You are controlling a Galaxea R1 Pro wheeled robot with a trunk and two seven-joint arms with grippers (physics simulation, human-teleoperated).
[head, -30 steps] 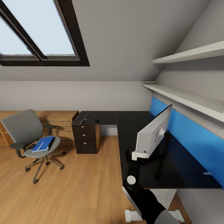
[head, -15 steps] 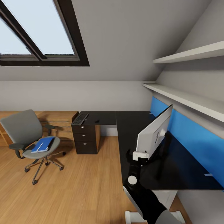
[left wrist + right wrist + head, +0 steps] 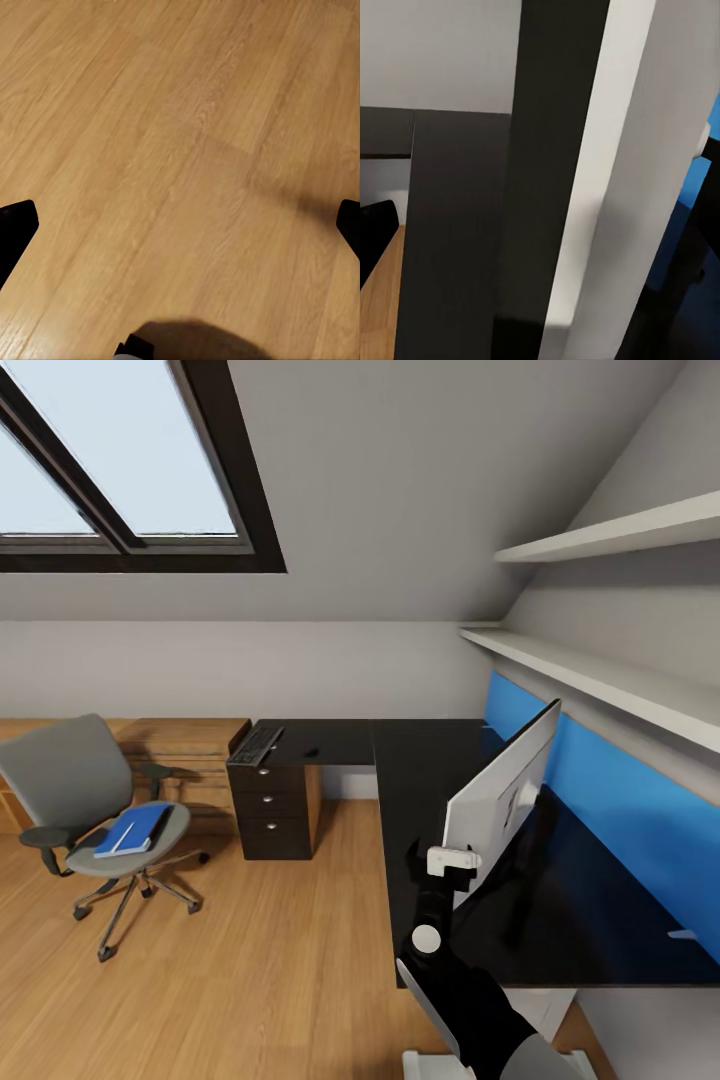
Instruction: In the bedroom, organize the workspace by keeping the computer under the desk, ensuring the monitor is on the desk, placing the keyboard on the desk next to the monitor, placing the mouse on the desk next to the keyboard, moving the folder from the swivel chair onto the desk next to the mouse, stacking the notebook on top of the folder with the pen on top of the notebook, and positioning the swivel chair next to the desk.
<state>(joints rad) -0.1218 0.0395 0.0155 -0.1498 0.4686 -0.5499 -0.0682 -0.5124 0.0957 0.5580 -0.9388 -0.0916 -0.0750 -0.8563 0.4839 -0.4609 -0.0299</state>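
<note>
Right pincer [image 3: 452, 860] is open around the monitor [image 3: 497, 790] upright on the desk [image 3: 420, 760]

A dark-framed skylight [image 3: 130, 470] is letting in pale daylight at the upper left. Two white shelves [image 3: 600, 660] are running along the right wall, one above the other. A light wood cabinet [image 3: 190, 745] is standing against the far wall on the wood floor [image 3: 260, 960].

desk [image 3: 420, 780] – glossy black | floor [image 3: 250, 960] – matt wood
</note>
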